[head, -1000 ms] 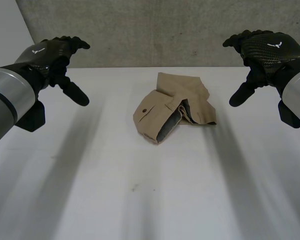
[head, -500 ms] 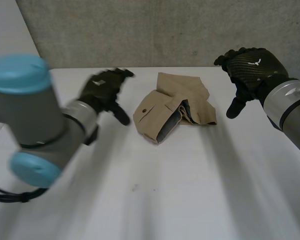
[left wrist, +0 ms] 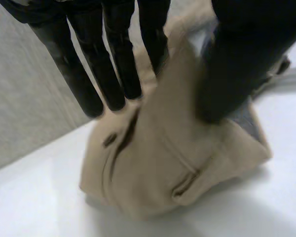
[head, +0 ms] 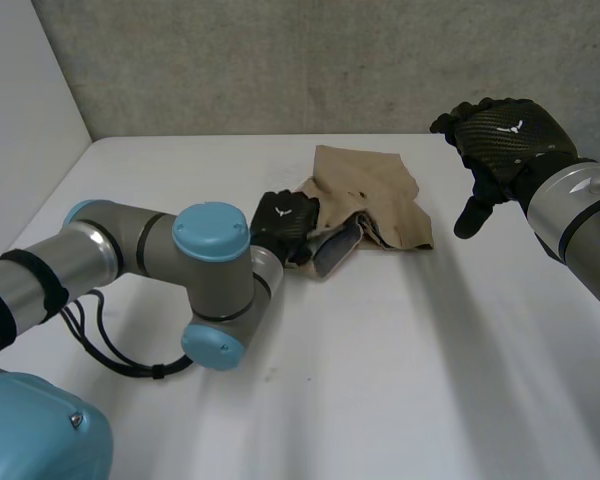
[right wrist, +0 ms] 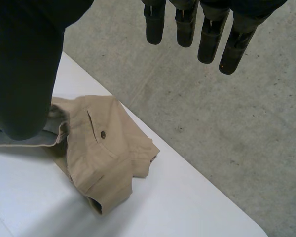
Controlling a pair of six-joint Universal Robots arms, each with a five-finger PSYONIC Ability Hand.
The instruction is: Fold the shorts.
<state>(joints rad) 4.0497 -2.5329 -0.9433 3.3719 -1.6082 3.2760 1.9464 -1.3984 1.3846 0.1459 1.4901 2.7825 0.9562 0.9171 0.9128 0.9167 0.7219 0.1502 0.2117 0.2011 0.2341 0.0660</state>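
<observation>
The tan shorts lie crumpled at the middle back of the white table, grey lining showing at an opening. My left hand is on their left edge. In the left wrist view its thumb presses one side of a raised fold of the shorts and its fingers stand at the other side, pinching the cloth. My right hand hovers above the table to the right of the shorts, open. Its fingers are spread and straight, touching nothing.
My left arm reaches low across the table's left half, its elbow near the middle. A grey concrete wall runs along the table's far edge. The table's right far edge lies just past the shorts.
My left arm swung in from the raised left side down to the shorts, and its hand closed on their left edge. My right hand moved slightly inward and stayed open.
</observation>
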